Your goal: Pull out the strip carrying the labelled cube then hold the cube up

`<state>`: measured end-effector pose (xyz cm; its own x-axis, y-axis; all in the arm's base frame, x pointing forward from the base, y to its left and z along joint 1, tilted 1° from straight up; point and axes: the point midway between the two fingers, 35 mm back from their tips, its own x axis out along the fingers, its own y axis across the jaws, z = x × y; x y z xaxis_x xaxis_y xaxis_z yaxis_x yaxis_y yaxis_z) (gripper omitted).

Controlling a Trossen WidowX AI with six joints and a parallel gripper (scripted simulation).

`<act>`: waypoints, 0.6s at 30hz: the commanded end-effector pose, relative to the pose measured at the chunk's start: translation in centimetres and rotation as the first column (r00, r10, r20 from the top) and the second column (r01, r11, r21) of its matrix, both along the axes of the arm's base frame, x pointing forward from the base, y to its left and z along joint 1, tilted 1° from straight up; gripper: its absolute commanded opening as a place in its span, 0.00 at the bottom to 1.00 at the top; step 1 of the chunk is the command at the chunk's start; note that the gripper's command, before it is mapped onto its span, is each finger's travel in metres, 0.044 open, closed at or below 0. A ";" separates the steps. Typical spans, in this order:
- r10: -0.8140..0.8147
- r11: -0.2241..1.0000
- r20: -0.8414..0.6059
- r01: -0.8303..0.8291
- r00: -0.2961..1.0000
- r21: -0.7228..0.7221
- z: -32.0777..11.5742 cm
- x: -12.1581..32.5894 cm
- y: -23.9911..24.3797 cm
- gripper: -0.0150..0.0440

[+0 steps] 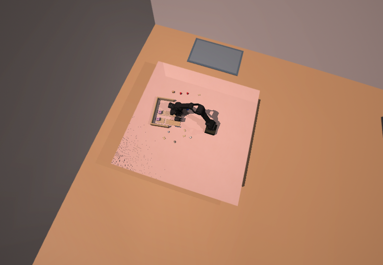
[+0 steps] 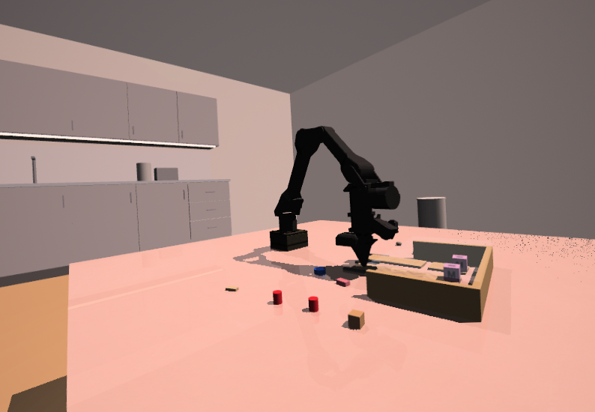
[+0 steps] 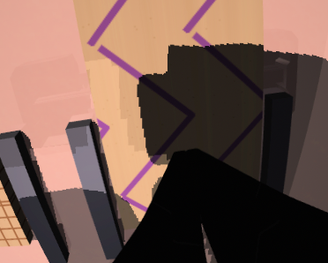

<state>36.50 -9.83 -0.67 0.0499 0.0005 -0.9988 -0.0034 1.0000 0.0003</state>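
Gripper [image 1: 176, 112] [image 2: 364, 265] [image 3: 185, 161] fingers are apart, the tips low over a pale wooden strip [image 3: 108, 26] with purple zigzags; whether they touch it, I cannot tell. The purple cube marked M [image 1: 159, 112] [image 2: 451, 272] sits inside the wooden frame [image 1: 155, 111] [image 2: 423, 294] on the bench [image 1: 198, 160] [image 2: 192, 350], near a second purple cube [image 1: 157, 119] [image 2: 459, 262], its marking too small to read.

The strip with purple zigzags [image 3: 117, 93] looks like smooth, pale wood with faint grain. The pink tabletop [image 1: 198, 160] [image 2: 201, 354] looks smooth and glossy, and the arm [image 1: 185, 105] [image 2: 300, 171] matt black.
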 end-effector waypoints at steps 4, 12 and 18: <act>-0.001 1.000 -0.001 0.001 1.000 -0.003 -0.3 0.0 0.0 0.25; -0.001 1.000 -0.001 0.001 1.000 -0.003 -0.4 -0.8 0.0 0.25; -0.001 1.000 -0.002 0.001 1.000 -0.003 -0.5 -1.7 0.0 0.25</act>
